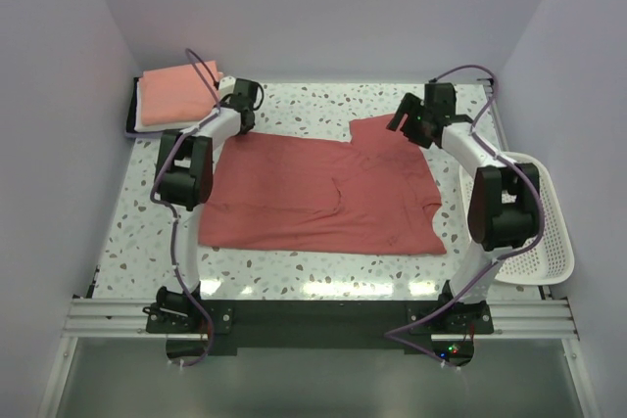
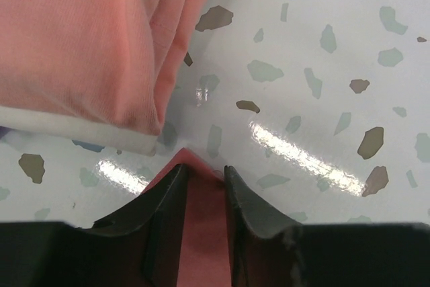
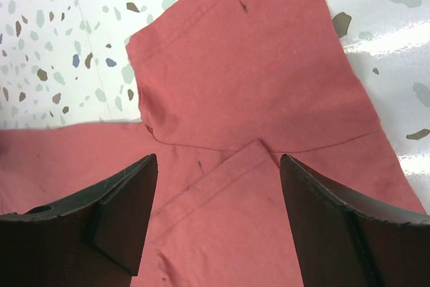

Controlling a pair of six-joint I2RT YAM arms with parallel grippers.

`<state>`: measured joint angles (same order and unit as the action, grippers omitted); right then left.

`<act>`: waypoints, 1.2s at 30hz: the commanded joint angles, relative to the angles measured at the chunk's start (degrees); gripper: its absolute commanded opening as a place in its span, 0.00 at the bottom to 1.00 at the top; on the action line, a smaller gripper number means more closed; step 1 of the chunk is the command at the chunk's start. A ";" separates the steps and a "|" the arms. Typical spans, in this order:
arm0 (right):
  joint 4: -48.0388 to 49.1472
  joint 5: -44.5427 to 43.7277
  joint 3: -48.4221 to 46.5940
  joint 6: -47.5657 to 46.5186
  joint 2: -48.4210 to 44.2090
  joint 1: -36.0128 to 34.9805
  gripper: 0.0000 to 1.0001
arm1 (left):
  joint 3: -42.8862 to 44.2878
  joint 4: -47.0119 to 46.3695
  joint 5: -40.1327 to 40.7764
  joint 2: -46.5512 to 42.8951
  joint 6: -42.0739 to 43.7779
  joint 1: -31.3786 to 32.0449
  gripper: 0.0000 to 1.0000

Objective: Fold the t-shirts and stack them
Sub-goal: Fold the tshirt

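Note:
A dusty-red t-shirt (image 1: 323, 193) lies spread flat across the middle of the table. My left gripper (image 1: 243, 116) is at its far left corner and is closing on that corner (image 2: 201, 233), which shows between the nearly closed fingers. My right gripper (image 1: 402, 126) hovers open over the far right sleeve (image 3: 248, 65) and a turned-over hem (image 3: 228, 173), holding nothing. A folded stack stands at the far left: a salmon-pink t-shirt (image 1: 176, 90) on top and a white one (image 2: 67, 126) under it, close beside the left gripper. A lavender edge (image 1: 130, 129) shows at the bottom.
A white lattice basket (image 1: 539, 232) hangs off the table's right edge beside the right arm. Bare speckled tabletop (image 1: 313, 105) lies between the two grippers at the back. Grey walls close in the table on three sides.

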<state>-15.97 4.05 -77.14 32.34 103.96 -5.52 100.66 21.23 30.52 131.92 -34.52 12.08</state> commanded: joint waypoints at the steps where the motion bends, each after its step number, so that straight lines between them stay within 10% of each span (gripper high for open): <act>1: 1.47 0.08 -2.57 -1.49 1.06 -0.19 0.77 | 2.52 1.00 1.38 0.36 -1.34 -0.04 0.31; 11: -0.64 -2.47 -10.21 -3.24 7.91 0.07 0.77 | 2.00 0.74 1.38 -0.96 -0.63 -0.30 0.00; 36: -6.44 -18.12 -39.12 0.80 32.70 0.68 0.61 | -3.28 -3.13 -1.25 -5.00 2.27 -2.32 0.00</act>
<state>-21.28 -12.58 -111.33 31.99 134.80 -5.02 98.19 20.21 29.32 130.39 -33.61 10.55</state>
